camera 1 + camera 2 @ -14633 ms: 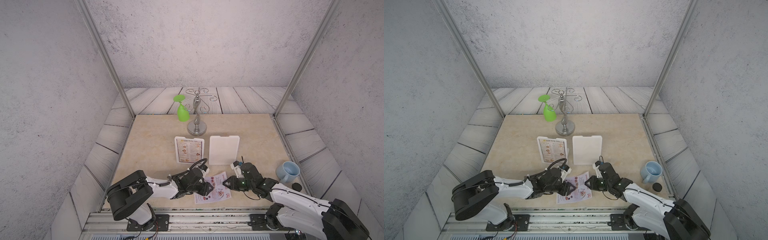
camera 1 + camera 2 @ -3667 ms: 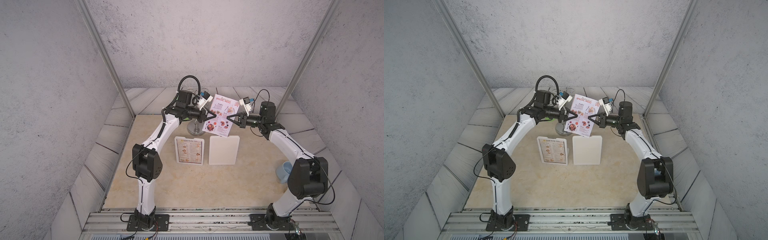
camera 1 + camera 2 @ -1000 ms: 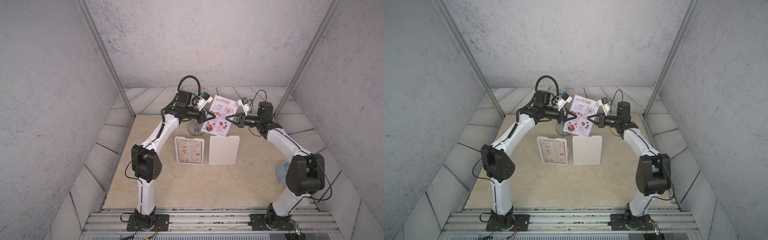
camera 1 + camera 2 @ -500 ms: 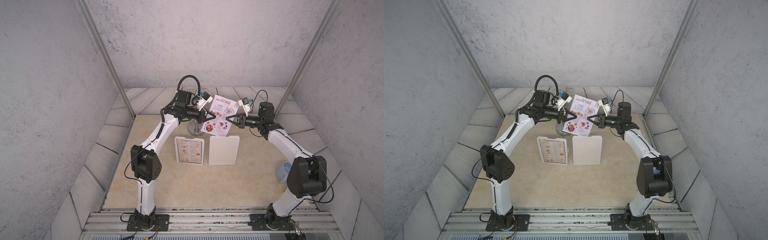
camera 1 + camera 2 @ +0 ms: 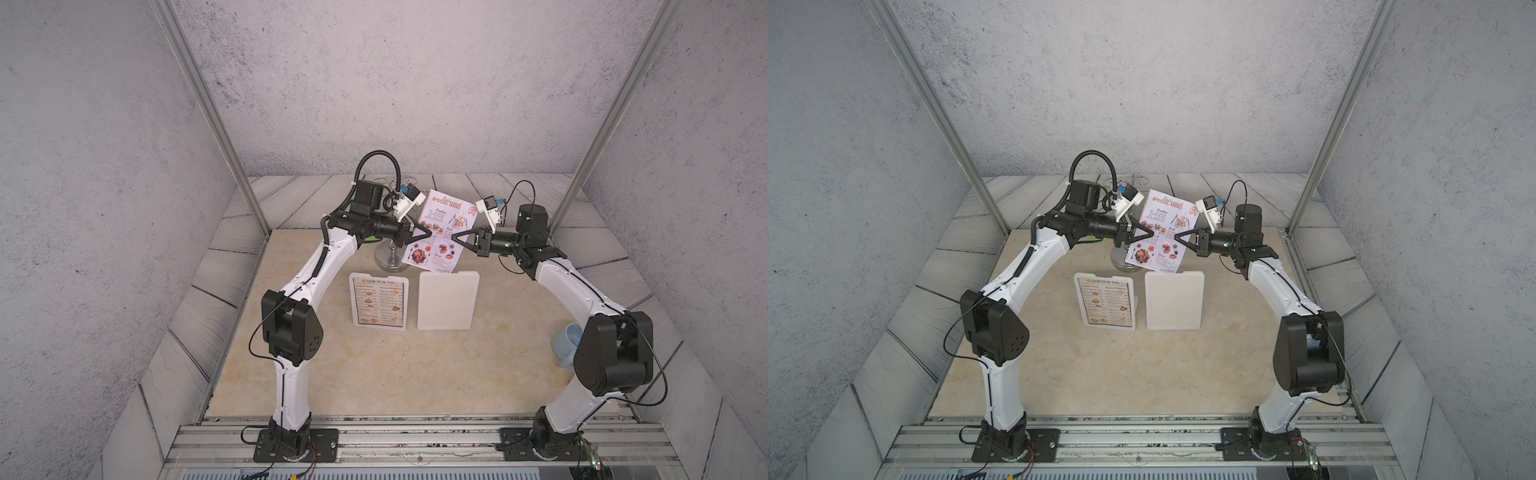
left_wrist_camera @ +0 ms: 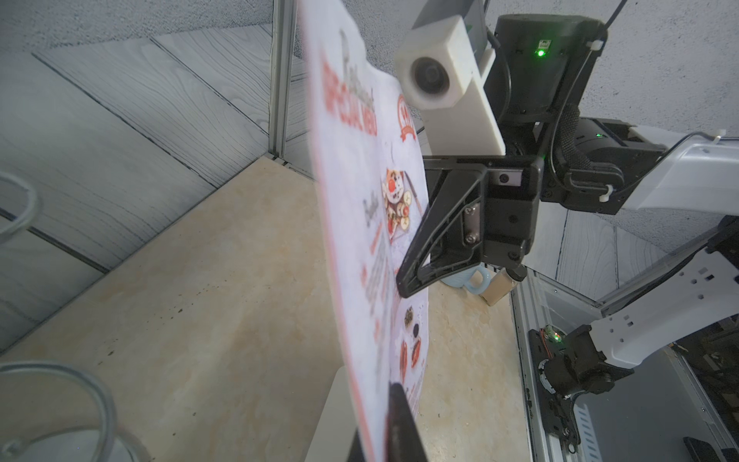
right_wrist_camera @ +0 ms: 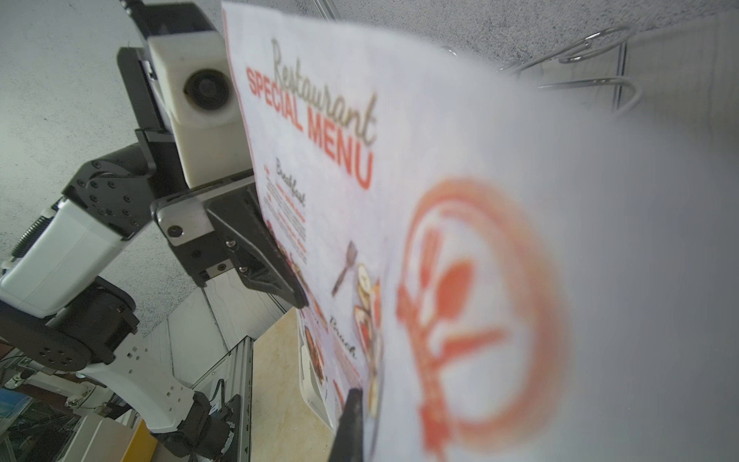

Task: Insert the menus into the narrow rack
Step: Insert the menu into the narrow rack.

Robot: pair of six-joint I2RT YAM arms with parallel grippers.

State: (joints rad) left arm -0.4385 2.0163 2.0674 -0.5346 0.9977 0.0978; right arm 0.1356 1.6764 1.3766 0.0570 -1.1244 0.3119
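The pale lilac SPECIAL MENU [image 5: 446, 208] [image 5: 1167, 208] hangs tilted in the air at the back of the table. My left gripper [image 5: 428, 234] [image 5: 1152, 234] is shut on its left edge. My right gripper [image 5: 454, 236] [image 5: 1177, 237] is shut on its right edge. Its lower edge sits just over the top of the blank white rack [image 5: 448, 300] [image 5: 1174, 301]. Whether they touch, I cannot tell. The DIM SUM INN menu [image 5: 379, 301] [image 5: 1105, 301] stands upright in the white holder beside it. In the wrist views the sheet [image 6: 360, 200] [image 7: 400, 160] is pinched edge-on in each gripper [image 6: 380, 420] [image 7: 360, 420].
A metal hook stand [image 5: 388, 259] stands right behind the held sheet; its wire loops [image 7: 592, 40] are close to the sheet's top. A pale blue cup [image 5: 567, 343] [image 6: 476, 280] sits at the right table edge behind my right arm. Metal frame posts [image 5: 208, 124] flank the back corners.
Long before, the lilac menu lay flat at the table's front between both grippers; now it is held up at the back. Over the last second it has hardly moved.
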